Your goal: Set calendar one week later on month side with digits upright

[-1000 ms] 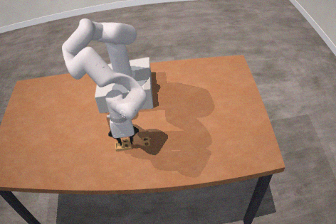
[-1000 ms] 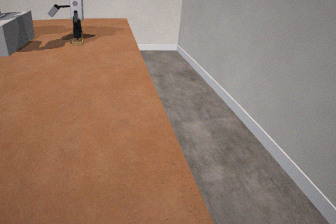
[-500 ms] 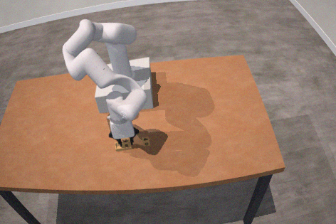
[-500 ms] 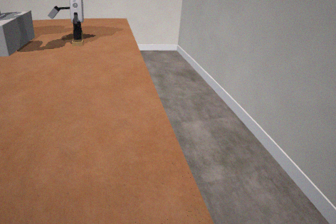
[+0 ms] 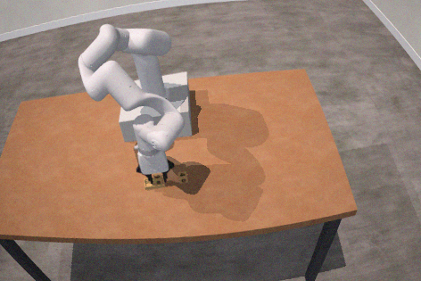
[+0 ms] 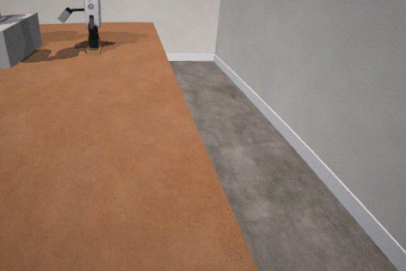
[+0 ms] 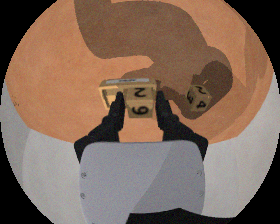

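Tray cube straddled by part-open jaws; second cube waiting outside

The cube change appears to be in hand, at the grasp of the first cube. The fingers of the gripper (image 5: 157,181) (image 6: 94,47) (image 7: 140,97) are parted about halfway, and nothing is judged to be clamped between them. The tray cube (image 5: 157,178) (image 7: 139,102) is seen between the fingertips in the wrist view, at one end of the tray (image 5: 149,187) (image 6: 94,53) (image 7: 102,85); whether either pad touches it cannot be told. Dark digits are shown on two of its faces.

The tray is placed between the robot's base (image 5: 184,122) (image 6: 26,36) and the long edge of the table (image 5: 285,122) (image 6: 120,139) (image 7: 50,90) opposite. The loose cube (image 5: 183,177) (image 7: 199,97) lies outside the jaws, apart from the tray, towards the short edge at the right of the top view.

Next, an even closing on the tray cube is called for, then a straight lift, so that the tray is neither dragged nor tipped. The required digits should be confirmed before either cube is seated.
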Robot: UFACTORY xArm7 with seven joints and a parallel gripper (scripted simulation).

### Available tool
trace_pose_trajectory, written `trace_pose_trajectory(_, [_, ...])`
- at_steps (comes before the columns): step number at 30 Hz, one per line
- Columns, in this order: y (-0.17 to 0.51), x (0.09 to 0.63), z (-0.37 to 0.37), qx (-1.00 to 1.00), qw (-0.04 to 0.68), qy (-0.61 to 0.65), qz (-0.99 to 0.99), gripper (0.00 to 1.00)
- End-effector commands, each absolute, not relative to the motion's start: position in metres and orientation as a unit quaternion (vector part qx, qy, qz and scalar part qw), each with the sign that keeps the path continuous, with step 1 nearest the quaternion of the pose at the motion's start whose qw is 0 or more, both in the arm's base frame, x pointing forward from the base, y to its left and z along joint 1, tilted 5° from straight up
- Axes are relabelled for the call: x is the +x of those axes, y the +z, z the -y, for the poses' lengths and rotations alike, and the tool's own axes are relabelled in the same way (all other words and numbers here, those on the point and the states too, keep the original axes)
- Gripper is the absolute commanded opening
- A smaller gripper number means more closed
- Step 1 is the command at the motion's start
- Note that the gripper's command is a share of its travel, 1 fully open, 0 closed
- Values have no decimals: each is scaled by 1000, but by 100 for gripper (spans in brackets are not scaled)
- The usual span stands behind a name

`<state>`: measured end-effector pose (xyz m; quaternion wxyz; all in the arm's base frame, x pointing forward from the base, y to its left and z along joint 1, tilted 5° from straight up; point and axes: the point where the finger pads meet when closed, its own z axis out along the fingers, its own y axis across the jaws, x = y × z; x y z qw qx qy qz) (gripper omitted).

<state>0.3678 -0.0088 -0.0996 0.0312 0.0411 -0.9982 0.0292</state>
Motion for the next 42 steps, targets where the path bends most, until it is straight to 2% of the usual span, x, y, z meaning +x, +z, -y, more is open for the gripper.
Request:
trace_pose_trajectory(1, [-99,369,8,41,30,29,998,49])
trace_pose_trajectory(11, [-99,369,8,41,30,29,998,49])
trace_pose_trajectory(12, [-99,369,8,41,30,29,998,29])
trace_pose_trajectory(42, [-99,369,8,41,30,29,998,29])
